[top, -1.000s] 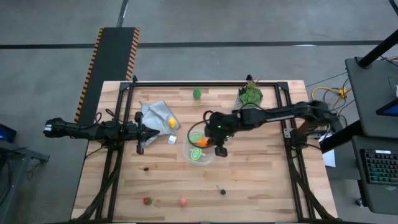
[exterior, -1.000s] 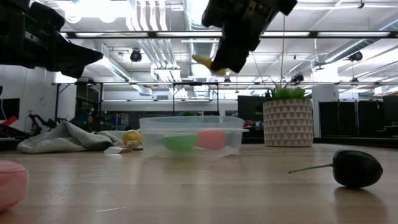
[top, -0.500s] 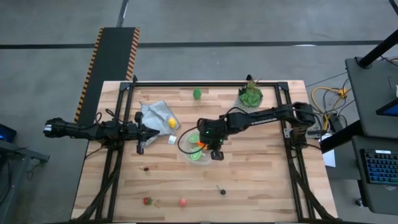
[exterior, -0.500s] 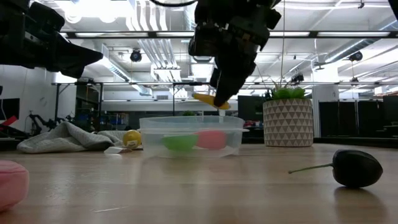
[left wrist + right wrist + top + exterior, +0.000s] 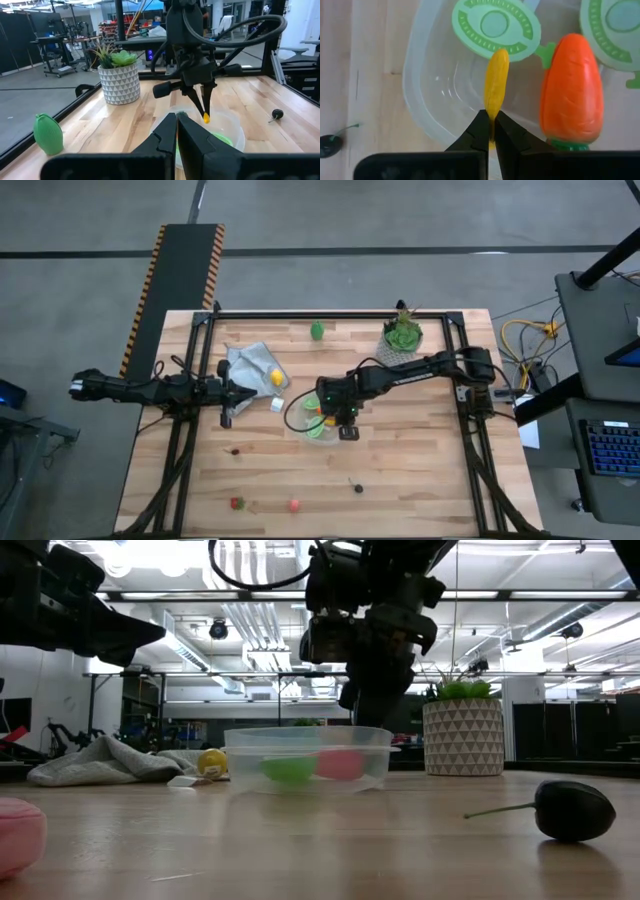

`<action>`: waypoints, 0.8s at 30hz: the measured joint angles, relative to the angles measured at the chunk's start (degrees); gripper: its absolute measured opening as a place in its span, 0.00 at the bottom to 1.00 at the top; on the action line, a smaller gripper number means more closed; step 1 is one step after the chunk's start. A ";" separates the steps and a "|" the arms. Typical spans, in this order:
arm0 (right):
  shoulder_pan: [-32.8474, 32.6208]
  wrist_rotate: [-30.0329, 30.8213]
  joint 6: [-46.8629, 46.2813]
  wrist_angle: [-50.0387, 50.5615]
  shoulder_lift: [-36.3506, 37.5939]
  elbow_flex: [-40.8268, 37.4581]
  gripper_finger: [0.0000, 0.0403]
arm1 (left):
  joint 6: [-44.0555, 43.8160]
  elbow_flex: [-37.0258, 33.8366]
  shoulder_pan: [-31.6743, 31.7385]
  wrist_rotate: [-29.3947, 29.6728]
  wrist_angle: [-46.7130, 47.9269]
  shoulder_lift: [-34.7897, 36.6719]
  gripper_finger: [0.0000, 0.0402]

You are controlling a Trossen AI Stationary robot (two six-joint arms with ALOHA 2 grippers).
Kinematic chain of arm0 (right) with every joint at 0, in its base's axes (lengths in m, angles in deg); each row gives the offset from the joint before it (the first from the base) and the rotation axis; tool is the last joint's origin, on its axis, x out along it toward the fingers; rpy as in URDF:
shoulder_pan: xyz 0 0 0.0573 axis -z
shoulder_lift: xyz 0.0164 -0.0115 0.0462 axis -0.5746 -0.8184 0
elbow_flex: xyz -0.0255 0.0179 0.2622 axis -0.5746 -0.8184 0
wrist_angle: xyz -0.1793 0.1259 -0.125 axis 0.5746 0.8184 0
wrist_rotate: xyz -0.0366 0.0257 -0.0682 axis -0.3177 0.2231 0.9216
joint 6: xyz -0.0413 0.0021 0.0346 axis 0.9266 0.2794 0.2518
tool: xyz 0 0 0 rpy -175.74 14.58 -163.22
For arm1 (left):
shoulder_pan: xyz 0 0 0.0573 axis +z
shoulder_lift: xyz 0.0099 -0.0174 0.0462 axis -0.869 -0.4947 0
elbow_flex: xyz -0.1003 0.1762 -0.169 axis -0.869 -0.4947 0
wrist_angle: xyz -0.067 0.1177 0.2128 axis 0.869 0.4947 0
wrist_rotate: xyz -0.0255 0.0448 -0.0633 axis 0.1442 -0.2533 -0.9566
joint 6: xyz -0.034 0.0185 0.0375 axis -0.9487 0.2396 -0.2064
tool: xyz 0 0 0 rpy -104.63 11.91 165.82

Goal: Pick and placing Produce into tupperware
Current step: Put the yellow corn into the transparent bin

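Right gripper (image 5: 490, 131) has dropped from well above the tupperware (image 5: 300, 415) to inside its rim, pinching a yellow produce piece (image 5: 496, 82) beside the orange carrot (image 5: 571, 87). I judge release comes next. Left gripper (image 5: 177, 131) closed, empty, parked by the cloth (image 5: 248, 361).

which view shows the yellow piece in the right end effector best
Right wrist view: the yellow piece is in plain sight, pinched over the tupperware. Left wrist view shows only its tip; high view shows only part of it, and low view hides it.
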 joint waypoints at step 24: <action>0.00 0.06 -1.54 0.09 0.09 -0.07 0.15 | -0.02 -0.01 0.00 0.00 -0.02 -1.01 0.00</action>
